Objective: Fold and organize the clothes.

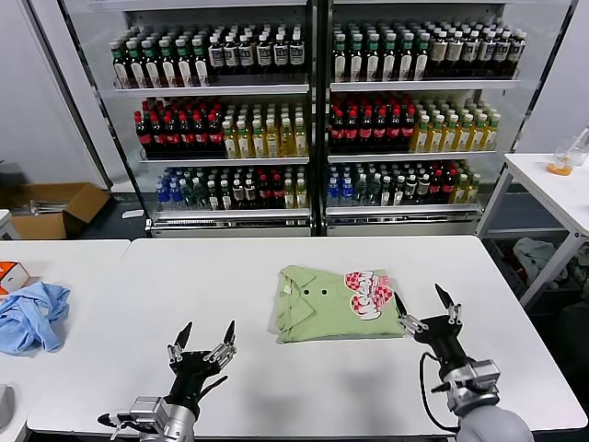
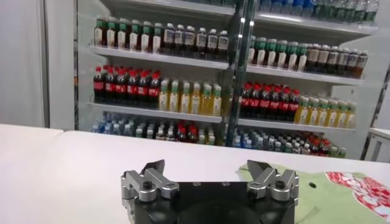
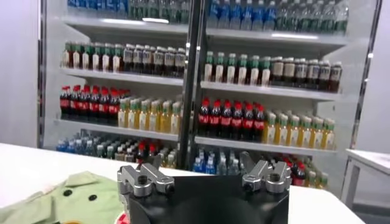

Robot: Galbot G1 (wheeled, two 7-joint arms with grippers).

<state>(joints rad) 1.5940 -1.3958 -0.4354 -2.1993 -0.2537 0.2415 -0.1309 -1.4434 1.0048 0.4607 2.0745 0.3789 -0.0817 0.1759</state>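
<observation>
Right gripper point(image 1: 426, 307), fingers spread and holding nothing, sits just off the right edge of the folded green polo shirt point(image 1: 336, 304), whose long axis runs across the white table point(image 1: 230, 276), while the open left gripper point(image 1: 202, 342) waits farther off.

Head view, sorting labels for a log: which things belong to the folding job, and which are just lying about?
Job:
- green polo shirt, folded on the white table
- right claw, open beside it
- left claw, open

Lying about:
- blue garment
- drinks cooler
- cardboard box
</observation>
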